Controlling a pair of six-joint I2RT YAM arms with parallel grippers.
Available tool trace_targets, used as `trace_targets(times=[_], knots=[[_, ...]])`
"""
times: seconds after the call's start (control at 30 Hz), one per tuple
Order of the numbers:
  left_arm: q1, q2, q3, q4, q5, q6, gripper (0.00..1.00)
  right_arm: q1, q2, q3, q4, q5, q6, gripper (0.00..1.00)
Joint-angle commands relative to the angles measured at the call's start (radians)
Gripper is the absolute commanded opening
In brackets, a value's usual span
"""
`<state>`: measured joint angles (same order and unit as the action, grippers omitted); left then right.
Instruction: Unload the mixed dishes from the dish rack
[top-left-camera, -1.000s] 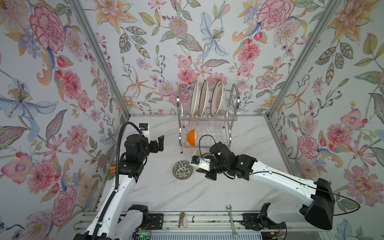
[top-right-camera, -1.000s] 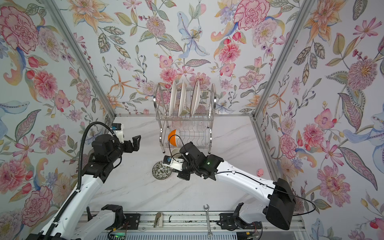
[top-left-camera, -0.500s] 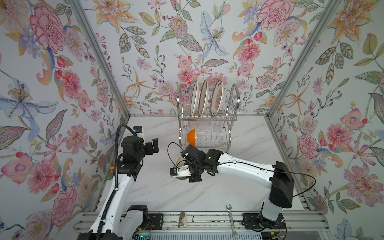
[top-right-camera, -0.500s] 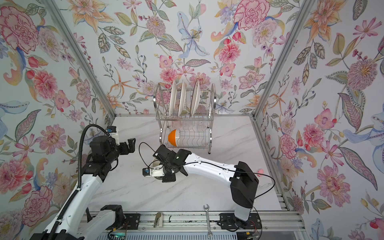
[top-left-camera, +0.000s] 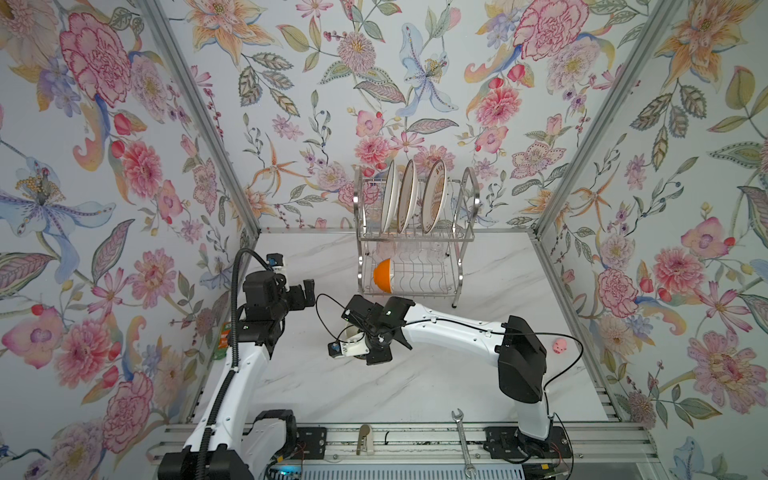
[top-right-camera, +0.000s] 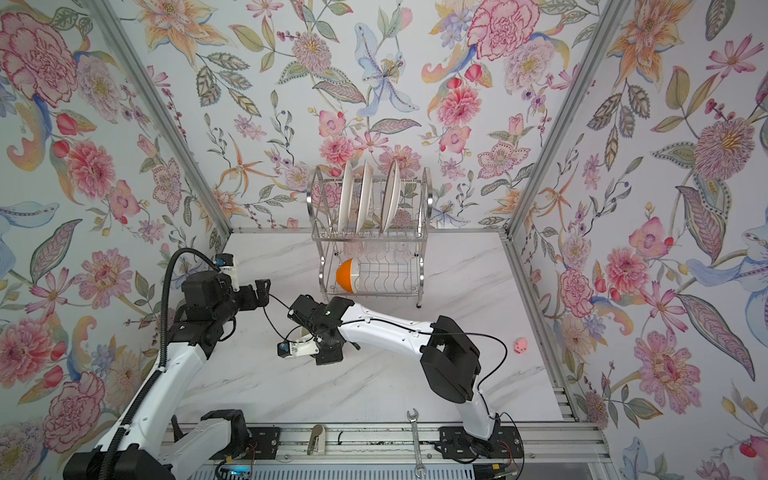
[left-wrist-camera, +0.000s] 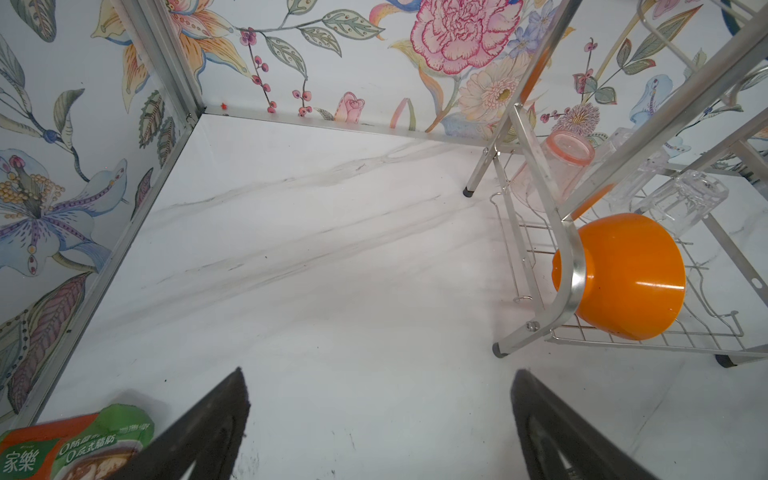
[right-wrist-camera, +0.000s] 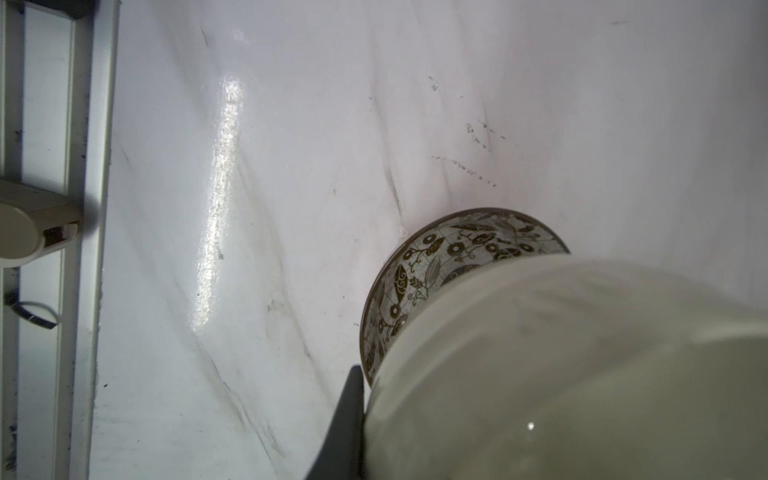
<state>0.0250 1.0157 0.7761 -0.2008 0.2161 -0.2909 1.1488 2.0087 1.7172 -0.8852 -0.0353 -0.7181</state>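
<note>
Two arms split the work. At the far left a snack packet (top-left-camera: 223, 337) lay by the wall, no part of the job. Beside it the left end effector (top-left-camera: 308, 294) hung empty, jaws wide apart. At mid-counter (top-left-camera: 332, 395) the right end effector (top-left-camera: 374, 351) was clamped on the wall of a cream bowl (right-wrist-camera: 561, 353), holding it over a patterned bowl (right-wrist-camera: 436, 257), probably to nest the two and save room; whether they touched could not be told. Further right the dish rack (top-left-camera: 473, 199) stood against the back wall. An orange bowl (top-left-camera: 382, 276) lay tipped on its lower tier facing the open left end effector, likely its next pick. Tumblers (left-wrist-camera: 569, 158) sat behind it and three plates (top-left-camera: 434, 195) stood upright in the top slots.
</note>
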Motion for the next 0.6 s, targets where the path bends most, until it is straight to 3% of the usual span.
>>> trace_targets(times=[0.0, 0.57], knots=[[0.011, 0.012, -0.017, 0.012, 0.028, 0.023, 0.99, 0.008, 0.021, 0.046, -0.029, 0.038, 0.011, 0.0], [0.012, 0.007, -0.017, 0.008, 0.029, 0.033, 0.99, 0.003, 0.088, 0.076, -0.03, 0.039, 0.055, 0.08]])
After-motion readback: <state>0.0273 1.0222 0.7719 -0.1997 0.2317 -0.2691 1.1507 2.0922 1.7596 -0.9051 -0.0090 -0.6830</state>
